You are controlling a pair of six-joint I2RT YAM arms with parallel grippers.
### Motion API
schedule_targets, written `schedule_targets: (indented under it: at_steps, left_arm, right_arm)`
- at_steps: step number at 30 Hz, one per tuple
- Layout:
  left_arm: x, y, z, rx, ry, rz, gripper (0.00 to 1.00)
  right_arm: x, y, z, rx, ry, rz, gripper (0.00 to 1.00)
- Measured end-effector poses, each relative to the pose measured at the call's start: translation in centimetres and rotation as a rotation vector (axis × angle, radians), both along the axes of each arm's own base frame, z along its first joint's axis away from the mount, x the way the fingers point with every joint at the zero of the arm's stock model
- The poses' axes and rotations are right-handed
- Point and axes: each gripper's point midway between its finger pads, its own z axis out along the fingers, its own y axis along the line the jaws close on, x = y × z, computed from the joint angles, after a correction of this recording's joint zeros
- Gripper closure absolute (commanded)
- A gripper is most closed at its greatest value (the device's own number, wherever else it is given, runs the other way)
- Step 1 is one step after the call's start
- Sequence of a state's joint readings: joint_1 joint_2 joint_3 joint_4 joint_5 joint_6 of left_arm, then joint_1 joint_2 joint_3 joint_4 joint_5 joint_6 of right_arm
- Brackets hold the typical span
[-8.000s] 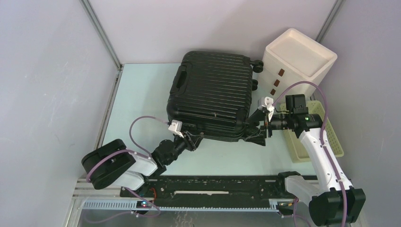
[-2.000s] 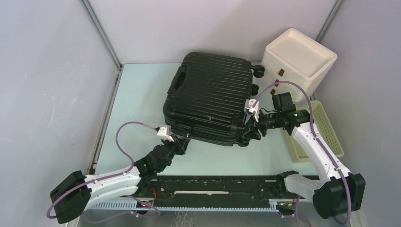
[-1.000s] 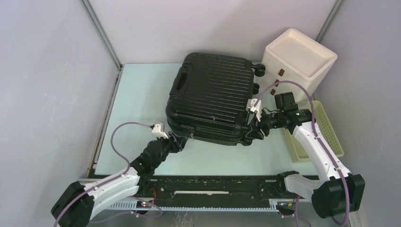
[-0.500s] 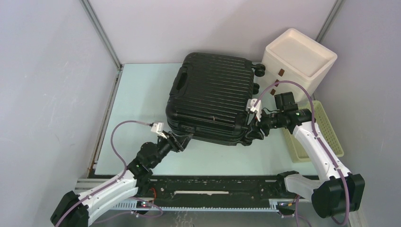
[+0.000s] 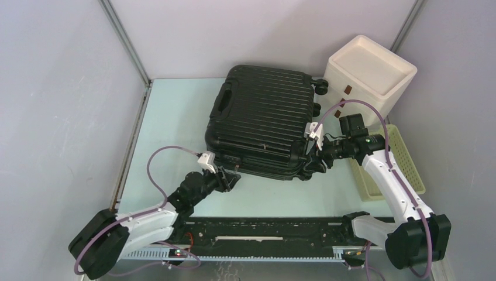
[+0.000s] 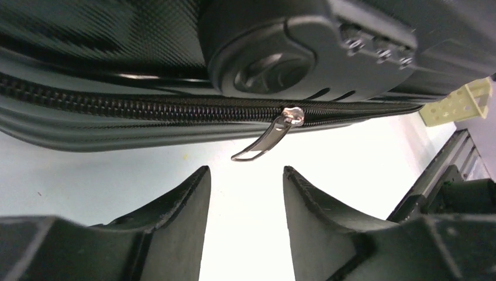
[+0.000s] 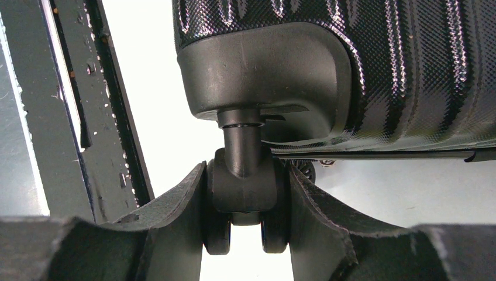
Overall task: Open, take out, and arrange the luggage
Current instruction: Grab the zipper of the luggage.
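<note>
The black ribbed luggage (image 5: 260,117) lies flat on the table, closed, its zipper (image 6: 146,106) running along the near side. A metal zipper pull (image 6: 266,139) hangs from the slider just under the combination lock (image 6: 374,47). My left gripper (image 5: 229,178) stands open just in front of that pull, nothing between its fingers (image 6: 181,202). My right gripper (image 5: 313,159) is shut on a caster wheel (image 7: 244,196) at the luggage's near right corner, a finger pressed on each side.
A white three-drawer box (image 5: 368,73) stands at the back right, close to the luggage's wheels. A pale yellow slatted basket (image 5: 403,170) lies along the right wall behind my right arm. The black rail (image 5: 263,231) runs along the near edge.
My left gripper has opened and shifted a little right along the luggage's near edge. The right gripper and the luggage have stayed put over the last second.
</note>
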State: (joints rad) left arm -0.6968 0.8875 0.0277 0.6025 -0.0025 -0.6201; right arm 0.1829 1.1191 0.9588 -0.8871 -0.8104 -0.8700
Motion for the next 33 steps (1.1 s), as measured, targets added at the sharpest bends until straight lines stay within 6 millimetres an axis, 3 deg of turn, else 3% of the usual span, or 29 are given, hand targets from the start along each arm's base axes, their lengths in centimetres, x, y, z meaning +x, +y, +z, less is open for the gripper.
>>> schedule_targets:
  at_steps: [10, 23, 33]
  left_arm:
    - [0.0, -0.4, -1.6, 0.020, 0.021, -0.025, 0.52]
    - [0.9, -0.6, 2.4, -0.067, -0.106, -0.005, 0.51]
    - [1.1, -0.4, 1.6, -0.046, -0.088, 0.009, 0.57]
  right_arm:
    - [0.0, 0.0, 0.0, 0.000, 0.009, 0.001, 0.98]
    - [0.0, 0.0, -0.1, -0.003, 0.018, 0.002, 0.98]
    - [0.0, 0.0, -0.1, -0.003, 0.018, 0.002, 0.98]
